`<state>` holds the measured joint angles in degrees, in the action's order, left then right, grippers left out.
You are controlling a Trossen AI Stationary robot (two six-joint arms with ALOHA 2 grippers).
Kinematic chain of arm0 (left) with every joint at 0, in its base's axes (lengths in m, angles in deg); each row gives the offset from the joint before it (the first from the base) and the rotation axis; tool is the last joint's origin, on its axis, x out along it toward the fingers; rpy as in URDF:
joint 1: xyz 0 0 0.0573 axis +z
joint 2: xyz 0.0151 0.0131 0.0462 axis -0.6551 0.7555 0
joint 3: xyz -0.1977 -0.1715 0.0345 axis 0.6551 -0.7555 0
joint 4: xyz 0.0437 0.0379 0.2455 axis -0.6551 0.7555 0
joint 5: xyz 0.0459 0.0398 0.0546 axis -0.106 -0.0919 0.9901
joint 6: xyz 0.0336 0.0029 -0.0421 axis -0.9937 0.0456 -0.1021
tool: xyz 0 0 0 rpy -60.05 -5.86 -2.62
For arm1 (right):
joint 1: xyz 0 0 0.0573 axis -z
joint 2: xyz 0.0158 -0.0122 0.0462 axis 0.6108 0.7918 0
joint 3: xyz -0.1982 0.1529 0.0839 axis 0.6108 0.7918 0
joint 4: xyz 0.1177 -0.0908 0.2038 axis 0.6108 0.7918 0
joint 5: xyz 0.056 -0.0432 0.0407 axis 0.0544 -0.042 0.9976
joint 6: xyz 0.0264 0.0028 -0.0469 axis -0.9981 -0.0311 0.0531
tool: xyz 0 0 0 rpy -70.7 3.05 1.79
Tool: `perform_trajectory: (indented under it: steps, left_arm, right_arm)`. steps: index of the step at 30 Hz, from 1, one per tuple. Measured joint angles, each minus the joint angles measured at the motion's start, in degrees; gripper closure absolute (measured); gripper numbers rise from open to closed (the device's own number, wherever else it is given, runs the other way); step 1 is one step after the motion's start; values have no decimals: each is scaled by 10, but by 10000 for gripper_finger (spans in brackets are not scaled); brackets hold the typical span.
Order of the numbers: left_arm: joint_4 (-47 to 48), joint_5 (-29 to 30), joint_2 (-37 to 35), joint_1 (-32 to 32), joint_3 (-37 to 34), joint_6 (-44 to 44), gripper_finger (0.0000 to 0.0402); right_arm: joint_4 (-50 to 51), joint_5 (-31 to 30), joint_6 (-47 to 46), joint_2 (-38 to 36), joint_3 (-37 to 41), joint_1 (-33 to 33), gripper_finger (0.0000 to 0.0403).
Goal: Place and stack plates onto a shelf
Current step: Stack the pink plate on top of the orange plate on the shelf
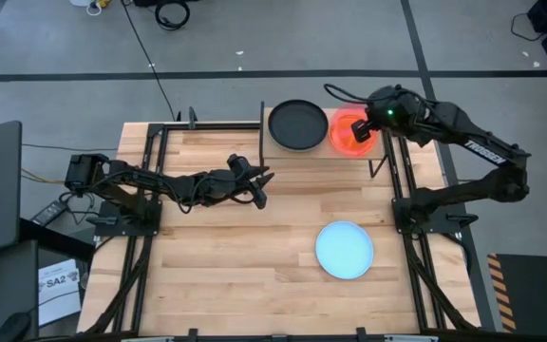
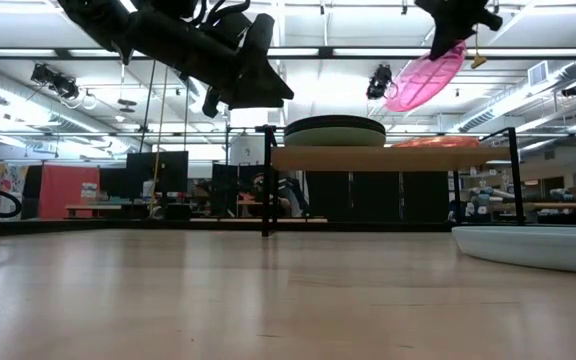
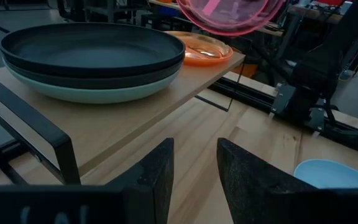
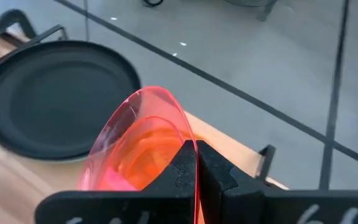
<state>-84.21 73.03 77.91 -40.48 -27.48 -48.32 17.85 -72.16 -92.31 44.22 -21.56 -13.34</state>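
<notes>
Two stacks on the shelf [image 2: 383, 158]: black plate [image 1: 297, 124] over pale green plate [image 3: 79, 92] at one end, orange plate [image 3: 199, 48] at the other. Pink plate [image 2: 425, 77] pinched by its rim in the right gripper [image 4: 196, 163], tilted, hanging above the orange one. Seen from above as one red-orange blur; from table height, clearly lifted off. Green plate hidden from above, plain in the left wrist and low views. Left gripper [image 1: 259, 187] partly open, empty, raised over bare tabletop [image 1: 226, 256] near the shelf. Light blue plate [image 1: 344, 250] alone, well apart from the shelf, ringed by free boards.
</notes>
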Motion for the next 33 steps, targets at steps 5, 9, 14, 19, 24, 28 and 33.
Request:
perform_trajectory:
  steps: [5,9,14,19,24,28,33]
  left_arm:
    - [0,0,0,0,0,0,274]
    - [0,0,0,0,0,0,274]
    - [0,0,0,0,0,0,274]
    - [0,0,0,0,0,0,274]
    - [0,0,0,0,0,-1,274]
    - [0,0,0,0,0,-1,274]
    - [0,0,0,0,0,-1,274]
  right_arm:
    - [10,-27,-19,-6,0,13,396]
    - [47,-41,-53,-6,0,23,396]
    - [59,-68,-82,-10,0,26,396]
    - [55,-72,-97,-20,7,27,396]
    - [17,-82,-113,-50,76,29,396]
    - [-52,-82,-112,-78,135,37,396]
    - [-118,-82,-107,-104,190,59,396]
